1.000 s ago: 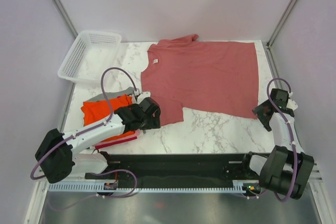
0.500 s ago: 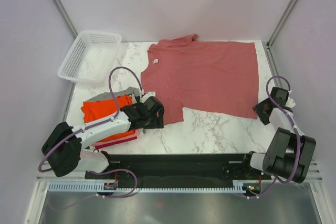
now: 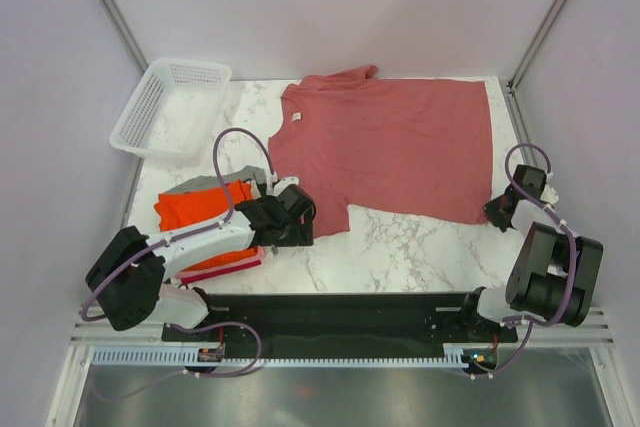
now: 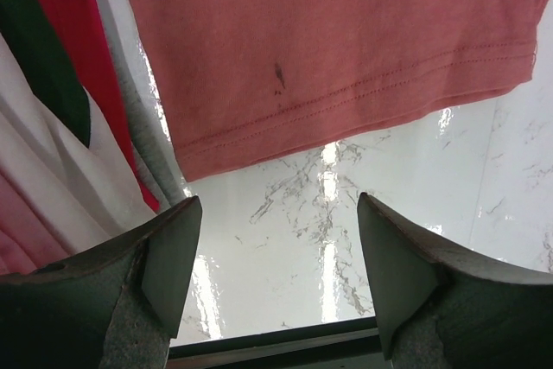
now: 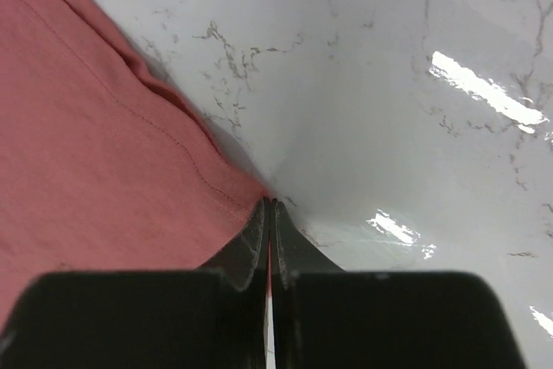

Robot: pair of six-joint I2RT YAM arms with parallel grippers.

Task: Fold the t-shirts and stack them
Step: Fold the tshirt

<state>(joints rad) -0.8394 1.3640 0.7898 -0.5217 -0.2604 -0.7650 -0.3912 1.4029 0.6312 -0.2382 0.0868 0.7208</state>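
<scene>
I see a folded stack [image 3: 200, 209] beside the pinkish-red t-shirt [image 3: 390, 147], which lies unfolded. My right gripper [image 5: 270, 209] pinches its corner; the left gripper [image 4: 275, 205] is released.

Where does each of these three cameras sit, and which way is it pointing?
Top external: above and behind the bases, looking down on the marble table, pinkish-red t-shirt and both arms.
Left wrist: on that arm, looking down past the open left end effector at the shirt's hem and folded stack.
Right wrist: on that arm, looking down past the right end effector, shut on a shirt corner.
Shared: both wrist views show that shirt's near edge on marble.
</scene>
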